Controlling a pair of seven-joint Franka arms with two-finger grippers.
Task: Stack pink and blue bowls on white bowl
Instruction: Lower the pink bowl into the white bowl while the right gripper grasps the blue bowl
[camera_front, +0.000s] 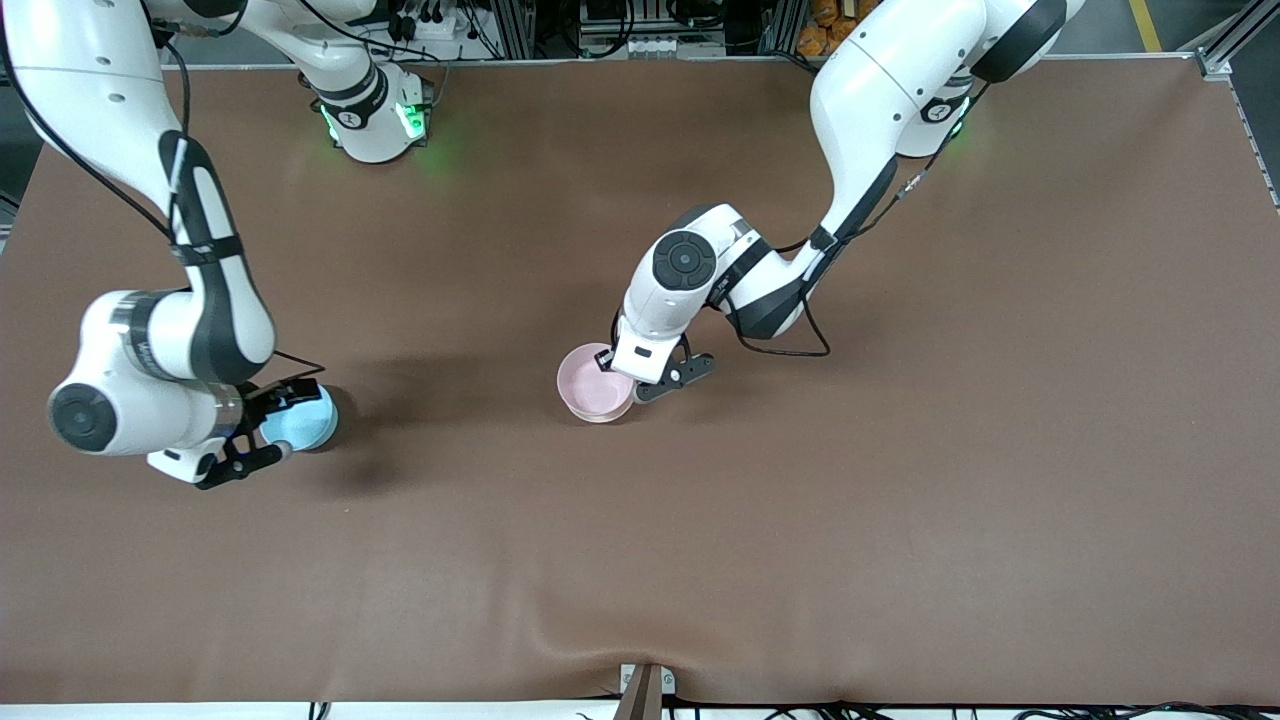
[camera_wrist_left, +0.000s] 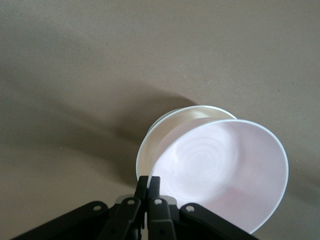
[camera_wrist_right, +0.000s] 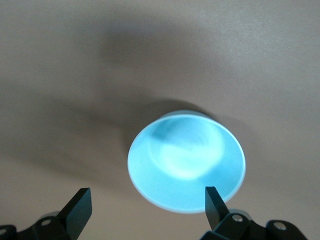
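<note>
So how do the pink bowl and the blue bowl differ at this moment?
The pink bowl is pinched at its rim by the left gripper, fingers shut; the blue bowl is ungripped, with the right gripper open above it. The pink bowl sits tilted in the white bowl; the blue bowl rests alone toward the right arm's end of the table. Both look alike in shape.

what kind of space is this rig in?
Likely a robotics lab or test cell: two arms work over a table with a brown cover, aluminium framing at its corner, and cables and gear along the edge by the arm bases.
</note>
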